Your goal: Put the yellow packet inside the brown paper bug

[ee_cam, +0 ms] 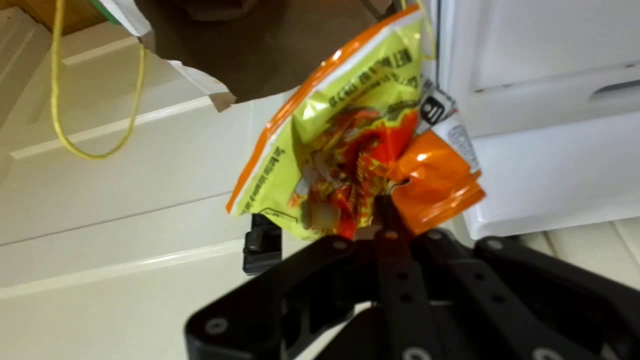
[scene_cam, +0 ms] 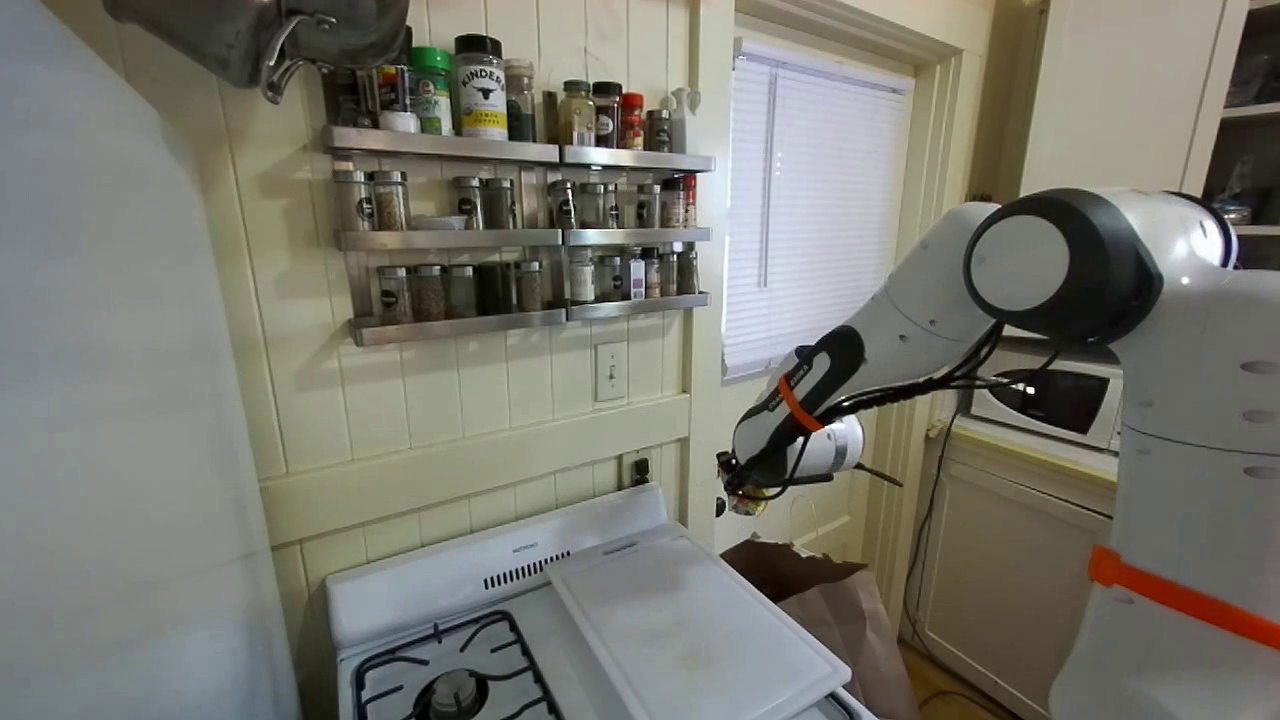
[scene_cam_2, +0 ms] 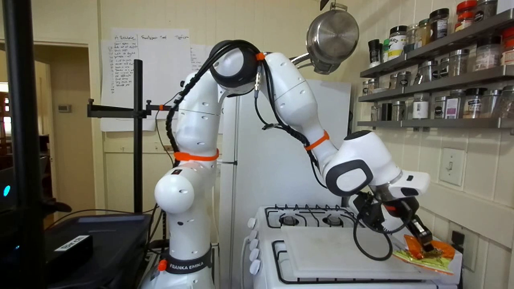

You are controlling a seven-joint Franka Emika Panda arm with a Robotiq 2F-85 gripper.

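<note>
- Tool: Robotiq gripper pinched tight on the yellow-and-orange food packet, film bunched around the fingertips; single arm, so no nearer/farther call
- Packet: in the grip, up in the air, outside the brown paper bag
- Key relation, wrist view: bag mouth about 11 o'clock of packet, dark inside partly visible; packet overlaps the rim in line of sight, contact can't be called
- In an exterior view: bag lower, about 5 o'clock of packet, at the 3 o'clock side of the white gas stove; depth between packet and mouth hard to judge there
- Long axis: not readable, too crumpled; wrist view has the orange-trimmed edge running roughly 7 to 1 o'clock, packet fanning from the fingers toward 11, orange end poking out at 3
- Step (guess): carry mostly done, lining up with the mouth, drop not done
- Next move probably wants: shift toward 11 o'clock in wrist terms until the whole packet is over the mouth, lower a bit, release
- Risk: letting go from here could land it on the rim or down outside the bag; wide edge may catch the ragged rim, or the yellow cord loop between 9 and 10 o'clock of packet
- Film looks light, may cling to a finger
</note>
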